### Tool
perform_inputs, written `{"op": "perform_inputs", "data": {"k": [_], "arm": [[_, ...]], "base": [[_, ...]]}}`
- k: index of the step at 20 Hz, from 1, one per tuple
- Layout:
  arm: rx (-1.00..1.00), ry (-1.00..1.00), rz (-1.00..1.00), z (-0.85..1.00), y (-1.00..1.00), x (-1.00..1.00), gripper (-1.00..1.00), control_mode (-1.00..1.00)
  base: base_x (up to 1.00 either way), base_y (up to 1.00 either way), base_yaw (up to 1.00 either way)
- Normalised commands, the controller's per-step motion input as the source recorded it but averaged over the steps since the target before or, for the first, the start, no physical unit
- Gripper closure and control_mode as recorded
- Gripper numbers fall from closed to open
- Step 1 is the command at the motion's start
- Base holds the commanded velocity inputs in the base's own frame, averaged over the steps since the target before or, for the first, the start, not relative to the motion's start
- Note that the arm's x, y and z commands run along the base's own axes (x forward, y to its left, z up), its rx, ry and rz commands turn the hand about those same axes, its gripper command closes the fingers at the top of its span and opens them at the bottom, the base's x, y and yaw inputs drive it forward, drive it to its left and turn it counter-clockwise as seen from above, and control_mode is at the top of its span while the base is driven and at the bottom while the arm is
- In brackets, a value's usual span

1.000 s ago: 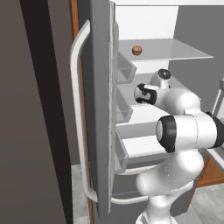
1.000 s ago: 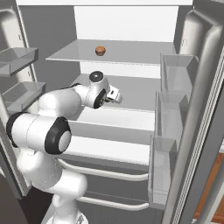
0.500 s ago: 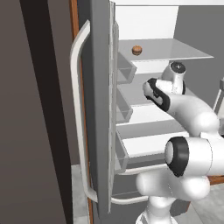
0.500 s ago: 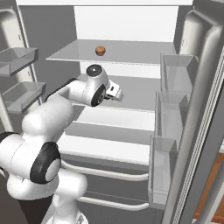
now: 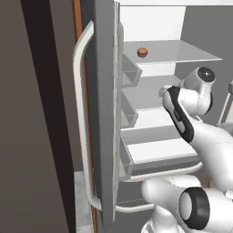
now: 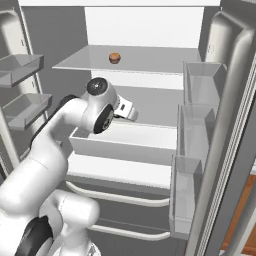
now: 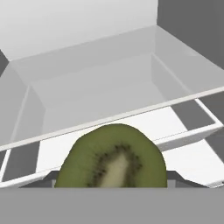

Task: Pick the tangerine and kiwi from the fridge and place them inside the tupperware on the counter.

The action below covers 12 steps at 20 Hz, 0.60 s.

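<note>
Opening wide at the far left of the fridge (image 5: 103, 113), showing off a long curved white handle (image 5: 81, 123) on the door and grey door bins (image 5: 129, 75) just inside it.

Leaving the tangerine (image 6: 114, 58) sitting alone near the middle of the top shelf (image 6: 155, 56), well above the arm and apart from it.

Reaching in below that shelf with the gripper (image 6: 128, 111), hovering above the front edge of a white drawer — hand pointing toward the right-hand side of the fridge.

Clamping the kiwi (image 7: 113, 157) between the fingers, closing partway down on its sides and pinching it with the cut green face and pale core turned toward the hand camera. Covering most of the finger tips with the fruit, letting just dark slivers peek out low at either side of it. Holding the kiwi up inside the fridge, clear of the shelf and the drawer, with a shallow white compartment lying beyond it in the hand view.

Standing empty-looking at the right, three clear bins (image 6: 200, 82) stepping down the inside of the right-hand door — none of them touching the arm.

Showing a strip of reddish-brown wood (image 6: 239, 220) past the door's edge at the far lower right.
</note>
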Motion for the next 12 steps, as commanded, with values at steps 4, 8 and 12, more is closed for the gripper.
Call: {"op": "perform_inputs", "data": {"k": [4,8,12], "arm": [[0.0,-0.05,0.01,0.45,0.0,-0.83,1.0,-1.0],[0.0,0.0,0.05,0.45,0.0,-0.75,1.0,-1.0],[-0.01,0.0,0.08,0.47,0.0,-0.63,1.0,-1.0]], "base": [[0.0,0.0,0.0],[0.0,0.0,0.0],[0.0,0.0,0.0]]}}
